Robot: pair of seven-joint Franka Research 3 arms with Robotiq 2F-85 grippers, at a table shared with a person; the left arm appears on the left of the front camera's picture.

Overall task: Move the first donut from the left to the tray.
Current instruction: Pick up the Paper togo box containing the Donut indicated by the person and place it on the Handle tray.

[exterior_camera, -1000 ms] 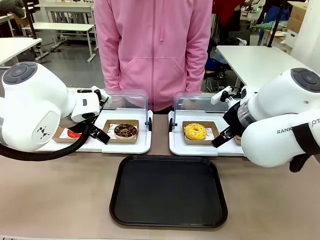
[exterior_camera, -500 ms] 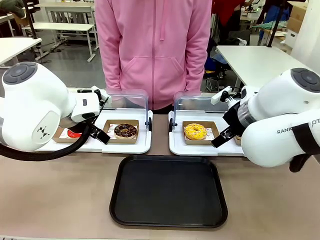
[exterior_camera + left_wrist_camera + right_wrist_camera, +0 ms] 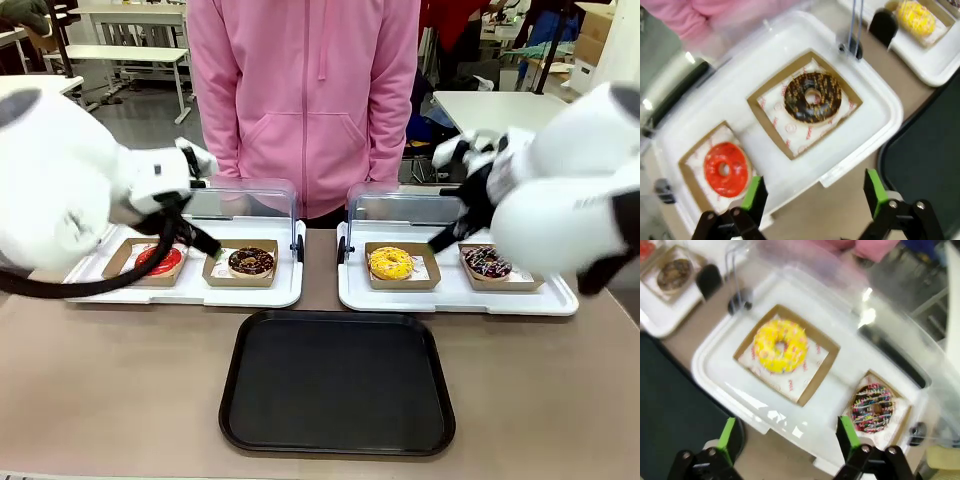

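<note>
Here, the red donut (image 3: 158,260) lies in its shallow brown cardboard holder (image 3: 688,174) at the left end of the left white tray (image 3: 250,296). It sits just beside the chocolate donut (image 3: 251,261), which has a holder of its own. The tray's clear lid (image 3: 250,205) stands raised at the far side.

The black tray (image 3: 338,380) rests on the surface (image 3: 120,380), nearer the robot than the 2 white trays and centred between them. The red donut is not on it.

In the left wrist view, the left tool (image 3: 815,195) hangs above the near rim of the left white tray. Its 2 green-padded fingers are spread wide with nothing between them, and neither touches anything. The red donut shows just beyond the left-hand pad in that picture, and the chocolate donut lies farther ahead, in line with the gap.

The right tool (image 3: 786,436) is likewise spread wide and empty. It hangs over the near edge of the right white tray (image 3: 450,298), with the yellow donut (image 3: 390,263) ahead of it and a dark sprinkled donut (image 3: 487,262) off to one side.

A person in a pink hooded top (image 3: 305,100) stands at the far side of the surface, behind the 2 lids. Both arms look blurred in the front view.
</note>
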